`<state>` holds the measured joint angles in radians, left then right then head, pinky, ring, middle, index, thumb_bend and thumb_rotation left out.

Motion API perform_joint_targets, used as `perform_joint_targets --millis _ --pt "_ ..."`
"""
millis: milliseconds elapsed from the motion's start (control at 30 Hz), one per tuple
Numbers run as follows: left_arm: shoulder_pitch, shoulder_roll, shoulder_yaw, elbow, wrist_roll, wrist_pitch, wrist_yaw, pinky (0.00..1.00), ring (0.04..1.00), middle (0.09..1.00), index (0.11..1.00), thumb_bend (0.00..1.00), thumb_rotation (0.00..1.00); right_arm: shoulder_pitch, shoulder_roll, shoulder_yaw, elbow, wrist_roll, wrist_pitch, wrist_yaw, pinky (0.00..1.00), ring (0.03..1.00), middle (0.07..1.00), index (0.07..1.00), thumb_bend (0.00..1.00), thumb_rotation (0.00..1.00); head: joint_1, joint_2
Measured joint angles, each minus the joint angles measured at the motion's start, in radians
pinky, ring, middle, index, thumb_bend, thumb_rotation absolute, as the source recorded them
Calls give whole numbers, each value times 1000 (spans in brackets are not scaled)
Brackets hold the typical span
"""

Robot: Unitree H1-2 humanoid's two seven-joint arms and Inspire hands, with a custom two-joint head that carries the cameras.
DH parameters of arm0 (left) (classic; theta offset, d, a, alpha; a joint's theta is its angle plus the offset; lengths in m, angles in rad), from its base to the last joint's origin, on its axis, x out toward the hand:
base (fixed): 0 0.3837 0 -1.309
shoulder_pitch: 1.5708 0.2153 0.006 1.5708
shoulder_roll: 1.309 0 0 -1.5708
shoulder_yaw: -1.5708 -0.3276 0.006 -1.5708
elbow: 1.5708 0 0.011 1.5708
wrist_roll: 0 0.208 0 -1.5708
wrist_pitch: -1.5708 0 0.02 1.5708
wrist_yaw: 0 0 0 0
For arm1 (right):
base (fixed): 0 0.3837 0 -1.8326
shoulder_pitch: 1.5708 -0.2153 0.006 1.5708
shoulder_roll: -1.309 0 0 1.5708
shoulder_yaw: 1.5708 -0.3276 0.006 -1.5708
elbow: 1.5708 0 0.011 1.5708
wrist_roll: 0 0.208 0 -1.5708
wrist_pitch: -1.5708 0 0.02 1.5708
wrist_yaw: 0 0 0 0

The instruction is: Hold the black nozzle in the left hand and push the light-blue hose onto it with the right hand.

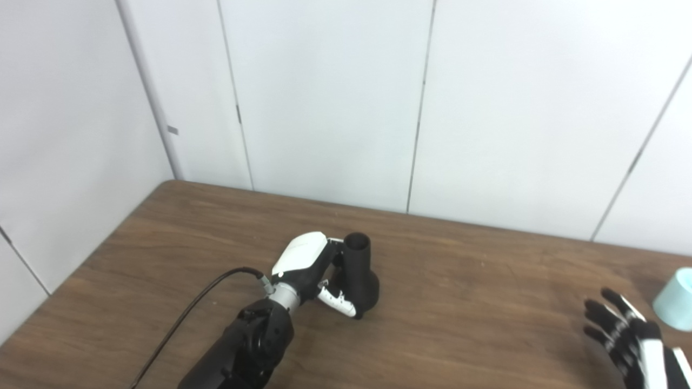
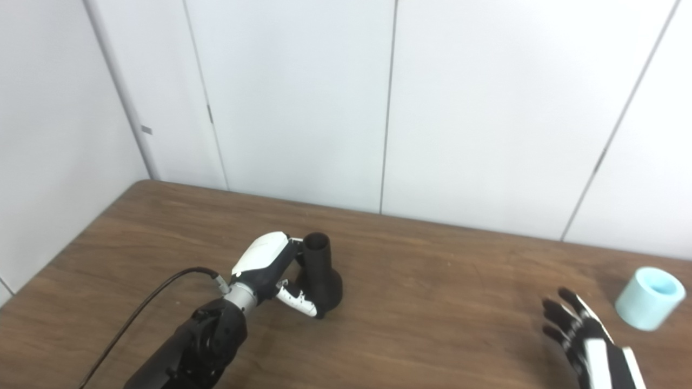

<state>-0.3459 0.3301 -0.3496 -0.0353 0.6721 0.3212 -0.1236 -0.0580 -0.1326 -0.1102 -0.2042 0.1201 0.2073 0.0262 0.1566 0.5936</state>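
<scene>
left eye view: the brown wood-grain desk [image 1: 459, 302] runs up to white wall panels [image 1: 324, 97] at its far edge. the black plastic nozzle w/ a narrow open neck and a wider rounded base [image 1: 361, 275] stands upright on the desk, about mid-depth and left of centre, neck opening facing up. the left hand, white-backed w/ black fingers [image 1: 316, 273], comes in from the bottom-left and is wrapped round the nozzle from its left side: fingers behind the neck, thumb tip against the lower body near the base. so it's grasping the nozzle. a black cable [image 1: 189, 313] trails from the wrist toward the desk's near-left edge. the right hand, black w/ white stripes [image 1: 630, 337], sits at the near-right corner, fingers spread and released, holding nothing. the light-blue short hose piece [image 1: 676, 300] is cut off by the right picture edge, near the desk's right edge, just beyond the right hand and apart from it.

right eye view: same scene, shifted a bit. here the hose piece shows whole: a stubby cylinder, tilted, hollow end up, resting on the desk near the far-right corner. right hand is near it, fingertips pointing away from it and not touching. nozzle and hose are well apart, left-centre vs right side of the desk.
</scene>
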Motion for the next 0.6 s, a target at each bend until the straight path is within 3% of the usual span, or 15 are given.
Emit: perform_joint_targets --millis 333,433,600 --pt "11 -34 -93 -55 6 -24 -69 965 664 499 482 524 0 -3 17 2 -88 -23 78 -22 838 878 822 888 556 1000 -103 40" --pt "22 -29 -98 -75 3 -28 -86 980 649 452 504 523 0 -11 20 2 -104 -31 100 -34 833 877 821 886 551 1000 -135 46" --pt "59 -42 -86 -94 -8 -39 -82 999 648 476 494 524 0 -33 37 2 -128 -54 123 -62 816 861 818 881 545 999 -164 51"
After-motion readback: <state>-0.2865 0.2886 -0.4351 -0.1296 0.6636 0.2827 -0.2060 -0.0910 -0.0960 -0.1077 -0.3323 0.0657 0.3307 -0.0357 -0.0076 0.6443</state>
